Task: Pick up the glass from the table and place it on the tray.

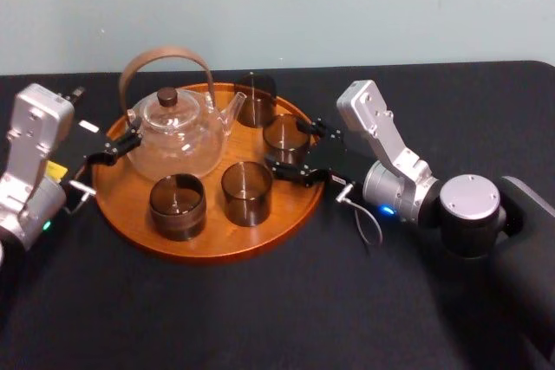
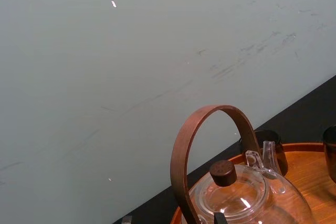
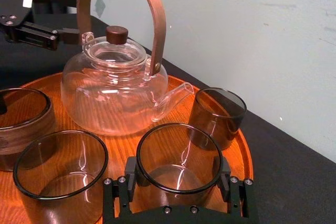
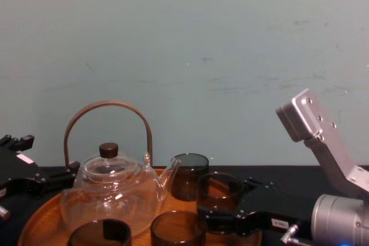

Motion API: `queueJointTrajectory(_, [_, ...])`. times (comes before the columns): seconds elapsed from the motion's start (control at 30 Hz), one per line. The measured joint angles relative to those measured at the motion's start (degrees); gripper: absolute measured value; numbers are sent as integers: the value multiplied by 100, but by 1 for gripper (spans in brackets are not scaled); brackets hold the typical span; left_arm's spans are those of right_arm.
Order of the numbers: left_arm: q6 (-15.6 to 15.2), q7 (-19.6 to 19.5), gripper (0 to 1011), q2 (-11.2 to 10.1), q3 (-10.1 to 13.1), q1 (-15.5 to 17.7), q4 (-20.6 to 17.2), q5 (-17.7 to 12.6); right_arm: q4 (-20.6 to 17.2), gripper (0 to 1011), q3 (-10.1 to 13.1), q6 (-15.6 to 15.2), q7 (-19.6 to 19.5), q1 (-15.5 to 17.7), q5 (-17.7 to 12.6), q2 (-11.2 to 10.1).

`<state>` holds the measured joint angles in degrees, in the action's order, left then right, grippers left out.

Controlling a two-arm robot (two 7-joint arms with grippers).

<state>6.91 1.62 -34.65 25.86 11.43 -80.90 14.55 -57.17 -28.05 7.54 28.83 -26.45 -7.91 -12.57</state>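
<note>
**Glass gripped at the tray's right side**

Two other glasses stand near the tray's front rim. Behind them, the right gripper clamps the glass between its fingers, over the wood. The left gripper, fingers apart and empty, hovers beside the teapot.

I read the scene as moderately bright under soft, even light. The wall is lit flat, with no hot spots. The matte black table swallows light and gives me no shadows to read. Small white glints sit high on the teapot, so the light comes from overhead. The tray has a mild sheen, and the glasses drop only faint, soft-edged shadows on it.
</note>
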Motion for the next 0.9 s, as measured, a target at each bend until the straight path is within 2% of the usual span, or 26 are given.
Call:
queueJointTrajectory(0.53, [0, 0, 1010, 0, 0, 0, 0, 0, 378, 916, 36, 214, -8, -92, -1, 122])
queueJointTrajectory(0.9, [0, 0, 1009, 0, 0, 0, 0, 0, 508, 916, 25, 273, 5, -144, 48, 175])
